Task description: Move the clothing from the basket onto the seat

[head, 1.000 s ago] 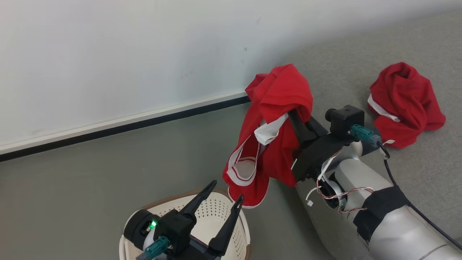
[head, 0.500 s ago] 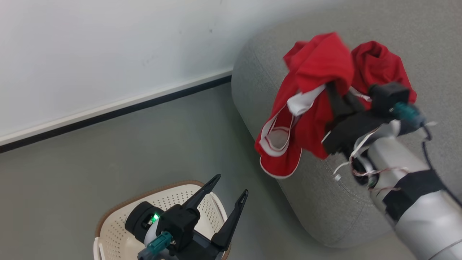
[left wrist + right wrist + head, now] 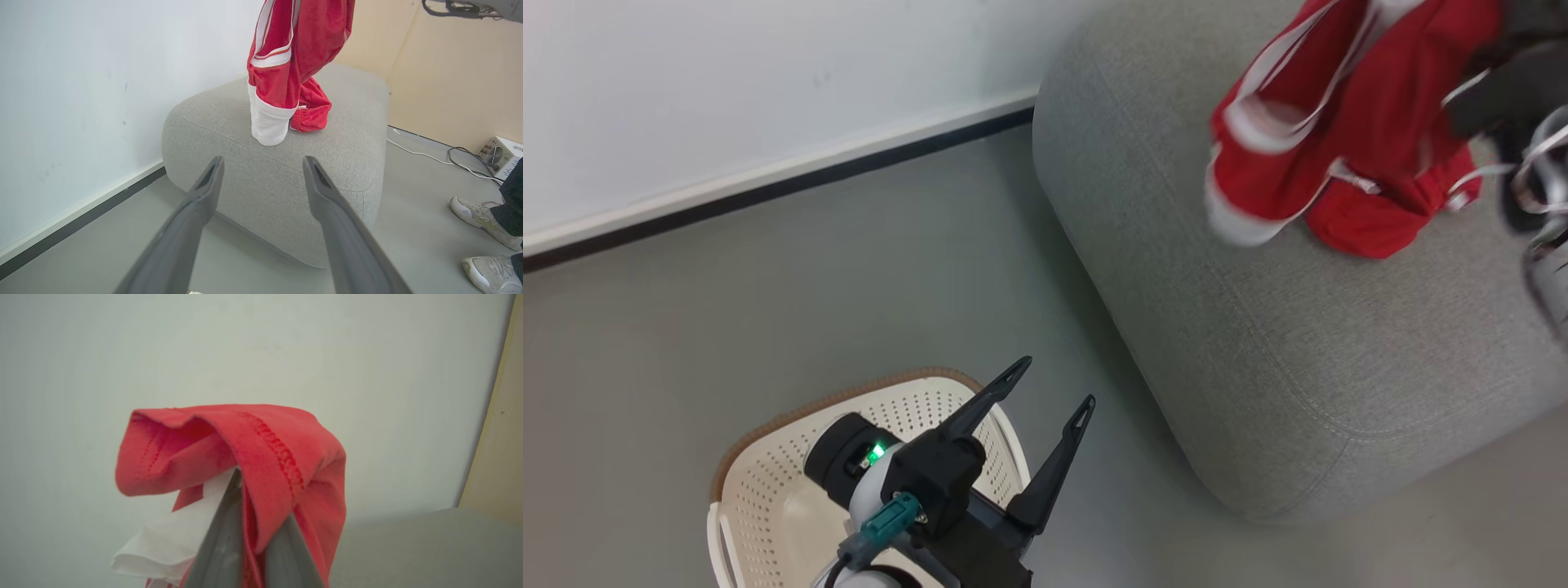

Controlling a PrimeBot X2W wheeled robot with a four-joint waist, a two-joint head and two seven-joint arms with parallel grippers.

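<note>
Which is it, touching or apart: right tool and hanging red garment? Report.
Touching. Right wrist view: right tool shut on the red garment, fabric pinched between its fingers.

Red clothing (image 3: 1339,122) with white stripes and trim, in two pieces. Hangs long above the seat (image 3: 1258,343), white cuff lowest and close to the seat top; contact not clear. Second piece (image 3: 1372,229) lies crumpled on the seat, just beside the hanging one. Seat grey, rounded, with seams. Basket (image 3: 768,482) cream, perforated, brown rim; stands upright on the floor, apart from the seat.
</note>
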